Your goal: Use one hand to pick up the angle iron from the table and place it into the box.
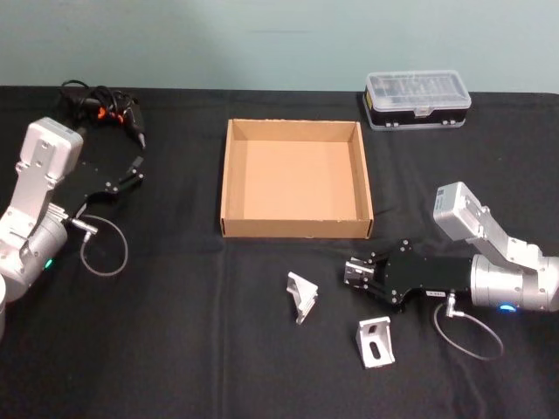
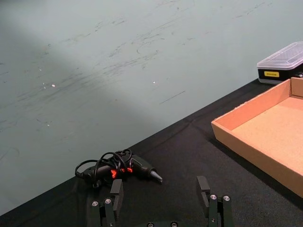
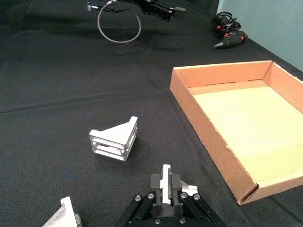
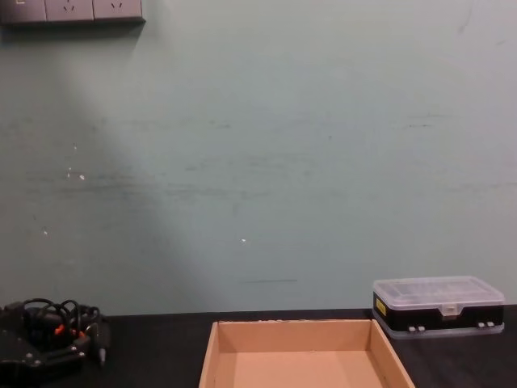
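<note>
Across the black table (image 1: 175, 349) we see the right gripper (image 1: 356, 272) clamped on an angle iron (image 3: 165, 177), surely bound for the box (image 1: 297, 229), left gripper (image 2: 159, 187) parked, jaws apart.

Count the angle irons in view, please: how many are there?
2 for sure, both on the table: one angle iron left of the right gripper, a second angle iron nearer the robot. A silvery piece at that gripper's tip may be a third.

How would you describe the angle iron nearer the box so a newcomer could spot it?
Find the tan cardboard box on the black table. Just in front of its near wall, left of the right hand, sits a silver angle iron. Its neighbour lies closer to the robot, farther right, showing an oval slot.
</note>
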